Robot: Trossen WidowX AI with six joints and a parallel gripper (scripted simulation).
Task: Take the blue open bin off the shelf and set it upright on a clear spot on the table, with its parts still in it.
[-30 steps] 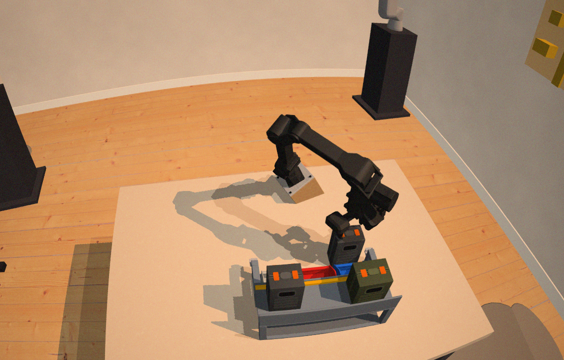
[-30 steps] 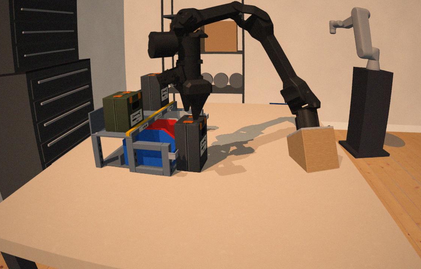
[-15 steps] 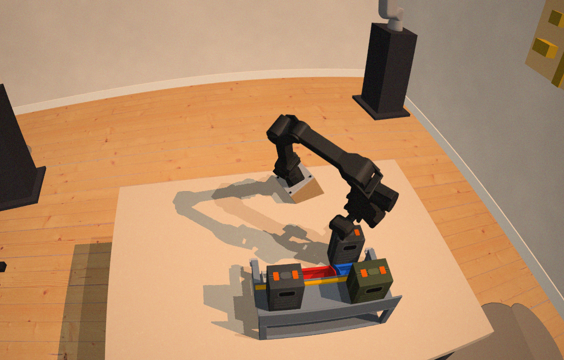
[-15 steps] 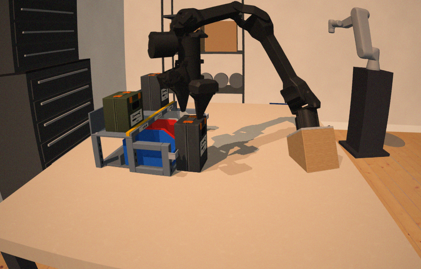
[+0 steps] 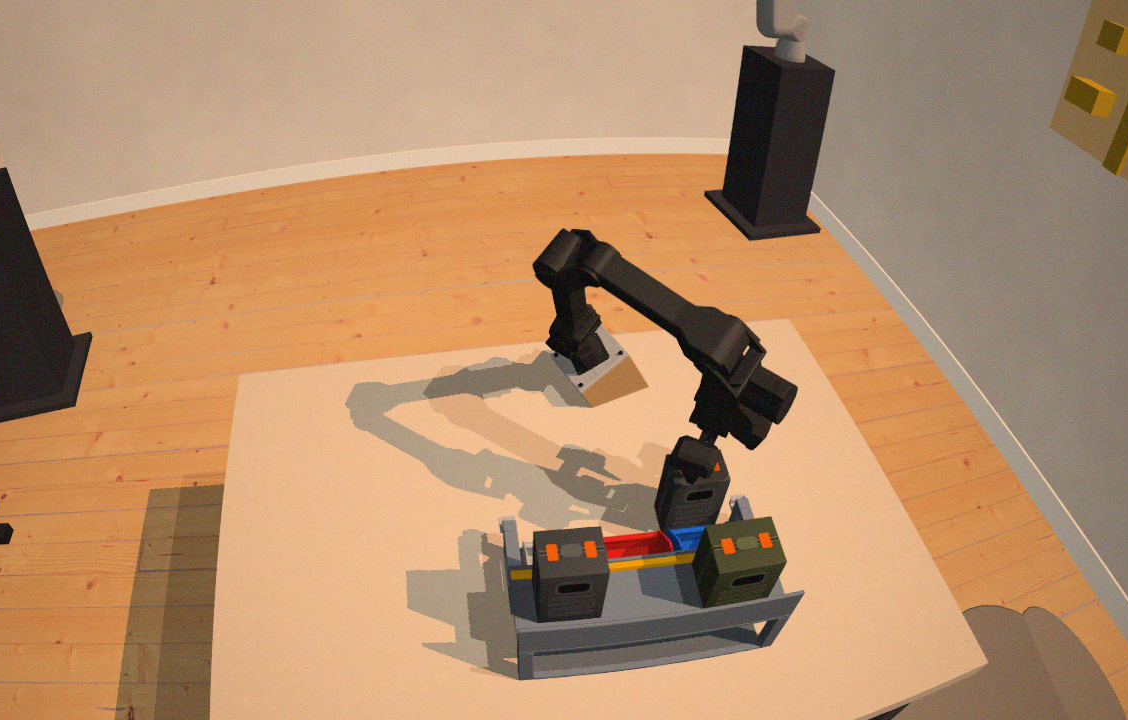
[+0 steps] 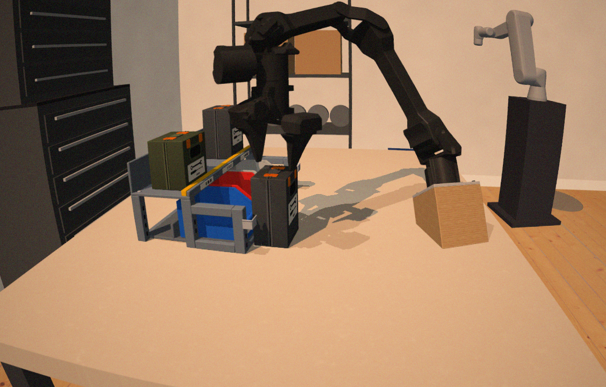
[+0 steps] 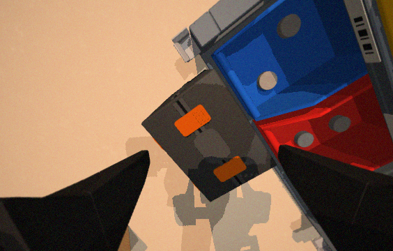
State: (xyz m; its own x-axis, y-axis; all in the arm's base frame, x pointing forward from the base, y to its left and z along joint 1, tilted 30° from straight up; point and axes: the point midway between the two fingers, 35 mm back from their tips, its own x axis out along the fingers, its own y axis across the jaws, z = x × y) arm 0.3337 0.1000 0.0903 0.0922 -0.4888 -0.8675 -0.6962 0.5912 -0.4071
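The blue open bin (image 7: 287, 59) sits on the lower level of the grey shelf (image 6: 189, 202), with two grey round parts inside it. It also shows in the exterior view (image 6: 209, 212) and the top view (image 5: 686, 536). A red bin (image 7: 336, 132) stands beside it. A dark grey case with orange latches (image 7: 207, 139) stands on the table right against the shelf, in front of the blue bin. My gripper (image 6: 279, 156) is open and empty, just above that case, fingers pointing down.
A dark grey case (image 5: 570, 573) and a green case (image 5: 740, 559) stand on the shelf's top level. The arm's wooden base block (image 6: 449, 214) is on the table to the right. A dark drawer cabinet (image 6: 45, 134) stands left of the table.
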